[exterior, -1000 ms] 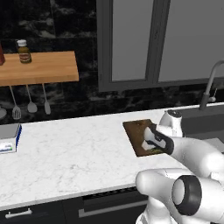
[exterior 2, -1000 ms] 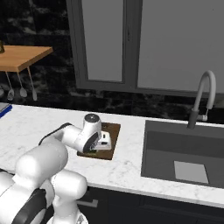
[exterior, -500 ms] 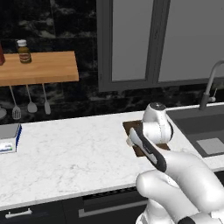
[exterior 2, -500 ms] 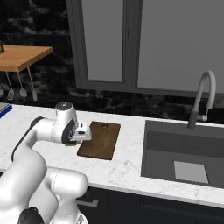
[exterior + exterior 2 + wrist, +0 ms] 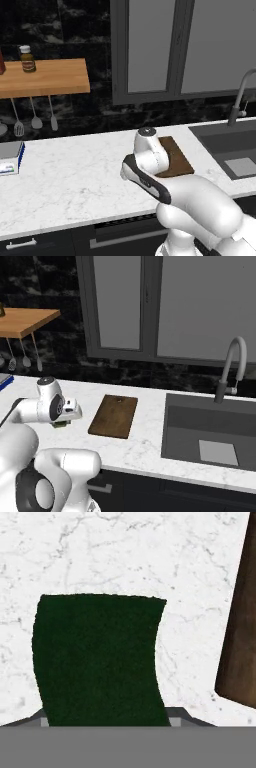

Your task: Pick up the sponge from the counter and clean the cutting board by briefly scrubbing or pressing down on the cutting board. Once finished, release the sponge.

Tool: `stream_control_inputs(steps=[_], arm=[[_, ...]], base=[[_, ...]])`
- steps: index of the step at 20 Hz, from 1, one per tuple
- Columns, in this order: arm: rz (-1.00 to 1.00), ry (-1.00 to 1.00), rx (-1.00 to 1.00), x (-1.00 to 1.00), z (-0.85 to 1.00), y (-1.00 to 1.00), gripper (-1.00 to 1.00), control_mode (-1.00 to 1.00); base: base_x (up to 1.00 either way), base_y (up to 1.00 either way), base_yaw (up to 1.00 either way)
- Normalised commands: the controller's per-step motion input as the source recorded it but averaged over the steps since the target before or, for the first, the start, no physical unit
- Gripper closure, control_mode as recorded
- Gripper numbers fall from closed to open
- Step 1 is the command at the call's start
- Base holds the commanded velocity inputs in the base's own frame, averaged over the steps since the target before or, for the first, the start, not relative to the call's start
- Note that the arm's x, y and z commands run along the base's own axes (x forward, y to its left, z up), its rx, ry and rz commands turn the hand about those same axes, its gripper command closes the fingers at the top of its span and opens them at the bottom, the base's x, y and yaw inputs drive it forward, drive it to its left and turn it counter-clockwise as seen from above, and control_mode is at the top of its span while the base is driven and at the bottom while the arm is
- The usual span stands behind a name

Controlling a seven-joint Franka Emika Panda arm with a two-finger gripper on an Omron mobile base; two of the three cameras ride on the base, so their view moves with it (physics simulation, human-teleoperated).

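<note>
Sponge (image 5: 97, 659) held at the gripper (image 5: 64, 417), just off the left edge of the cutting board (image 5: 114, 415).
Sponge handling, as a judgement: light, soft and compressible, with a rough dark green scrubbing face and a yellow-green body; it should yield under pressure and not slip, so the two long sides are the sensible hold, leaving the working face free. In the hand view the green face sits directly ahead of the hand with bowed side edges, which suggests squeezing; the fingertips themselves are hidden, and the jaws read as drawn in and clamped on the sponge. It hangs low over the counter (image 5: 75, 185), whether touching cannot be told. The counter is hard, smooth white marble. A sink (image 5: 210, 438) with faucet (image 5: 231, 368) lies right of the board; a wooden shelf (image 5: 45, 77) is mounted on the wall.
</note>
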Motion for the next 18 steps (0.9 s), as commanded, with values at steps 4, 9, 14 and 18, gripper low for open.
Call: stream_control_inputs(steps=[4,9,14,18], arm=[[0.08,0.14,0.0,0.53,-0.56,0.05,1.0,-1.0],[0.08,0.06,0.0,0.56,-0.33,0.0,-1.0,-1.0],[0.05,0.0,0.0,0.33,-0.04,0.17,-1.0,-1.0],[0.03,-0.01,0.0,0.09,0.0,0.28,-1.0,-1.0]], base=[[0.0,0.0,0.0],[0.0,0.0,0.0],[0.0,0.0,0.0],[0.0,0.0,0.0]])
